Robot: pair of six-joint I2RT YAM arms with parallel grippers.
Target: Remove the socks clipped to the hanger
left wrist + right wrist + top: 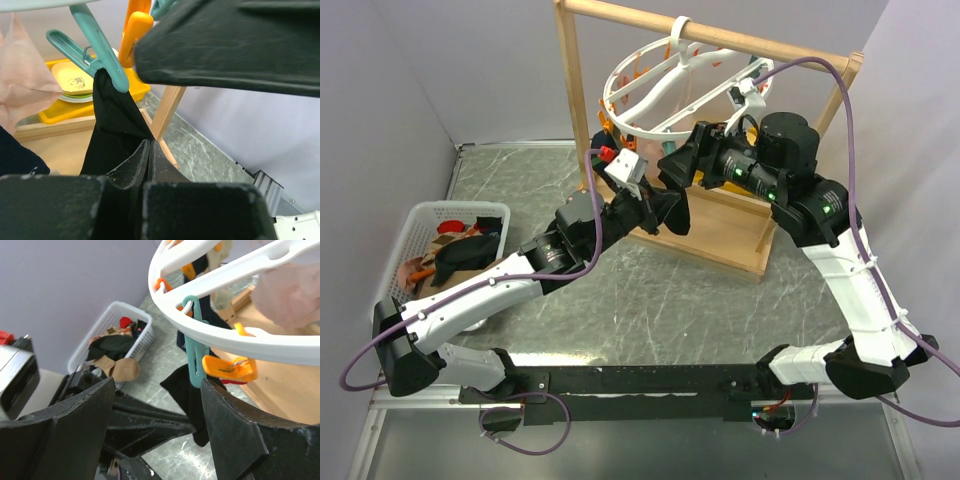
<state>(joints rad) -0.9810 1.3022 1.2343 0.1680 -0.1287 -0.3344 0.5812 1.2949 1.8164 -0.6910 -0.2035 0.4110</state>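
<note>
Hanging from a teal clip [100, 50] on the white ring hanger [225, 335], a black sock [112, 120] is pinched low down by the left claw [150, 150]. Its two fingers are pressed together on the fabric with no gap showing. The left wrist view shows that grip plainly. The top view shows only the arm stretched up beneath the ring, with the sock a dark shape in front of the wooden frame [725, 240].

The right claw [157, 385] stands wide apart and holds nothing. In its own wrist view, the teal clip and the sock's upper part sit between the two fingers, with an orange clip beyond the right-hand finger's tip. The right-hand finger is close to the orange clip, but whether either finger touches a clip is hard to say from here. From the left wrist, one right finger appears as a black slab just beside the orange clip.

A pale pink sock [290, 295] hangs further round the ring. Only the top and right wrist views take in the white basket [460, 206] at the left of the desk [650, 310]. It sits well apart from the hanger and holds loose socks [460, 255] in black, brown and red.
</note>
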